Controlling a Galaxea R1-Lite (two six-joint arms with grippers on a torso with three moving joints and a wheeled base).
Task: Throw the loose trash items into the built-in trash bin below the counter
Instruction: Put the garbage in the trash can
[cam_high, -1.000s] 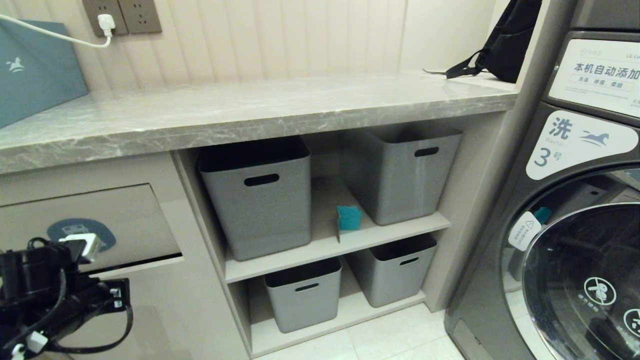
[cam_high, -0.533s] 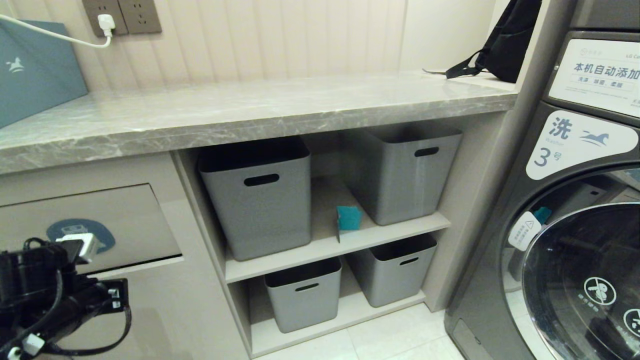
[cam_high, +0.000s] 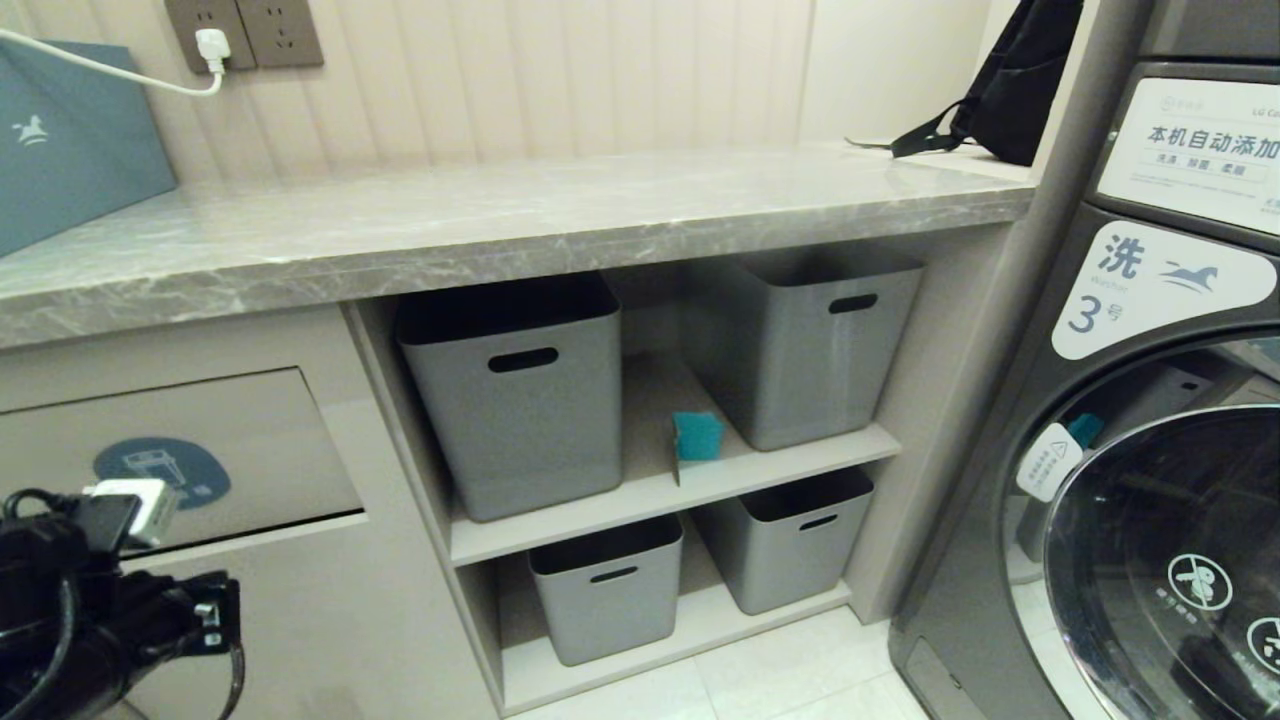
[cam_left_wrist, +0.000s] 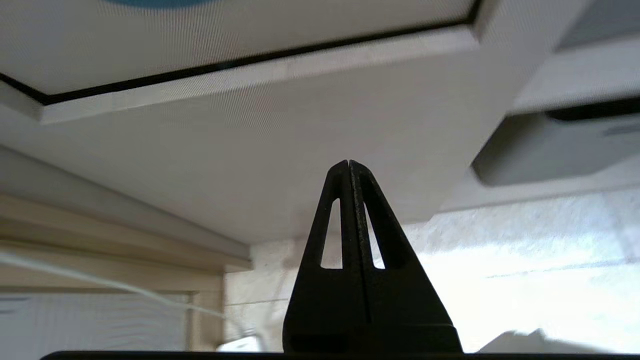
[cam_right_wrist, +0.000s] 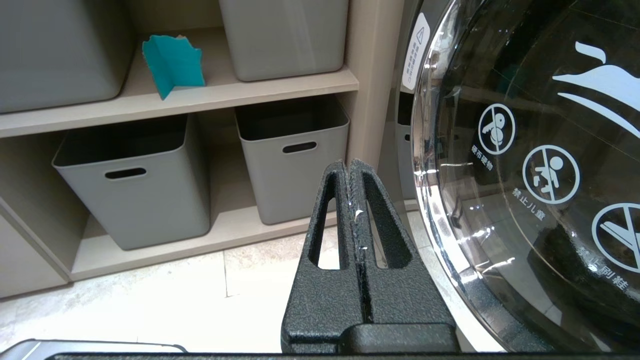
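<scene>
Head view gave me the teal wrapper (cam_high: 697, 436) standing folded on the upper shelf (cam_high: 660, 490), in the gap between two grey storage boxes, well off to the right of my left gripper (cam_left_wrist: 348, 165) and a little higher. The right wrist view showed the same wrapper (cam_right_wrist: 172, 65) beyond and above my right gripper (cam_right_wrist: 348, 162), near the shelf's front edge with bare shelf around it. I saw no other trash on the counter (cam_high: 500, 230).

My left gripper was pressed fully shut with nothing between its fingers. It sat low in front of the beige cabinet, just under the trash bin flap (cam_high: 200, 460); the flap's lower edge (cam_left_wrist: 250, 62) with its dark seam ran above the fingertips, the blue sticker (cam_high: 162, 468) higher still. Whether the tips touched the cabinet face I could not tell. Only the arm's black wrist and cabling (cam_high: 90, 600) showed in the head view.

My right gripper was likewise closed and empty, hanging over the pale floor tiles (cam_right_wrist: 175, 295) between the lower shelf's front edge and the washer door (cam_right_wrist: 525, 175) close on its right.

The two lower storage boxes (cam_right_wrist: 135, 185) ahead of it looked empty as far as I could see in; the upper pair (cam_high: 515, 390) were too dark inside to judge.
</scene>
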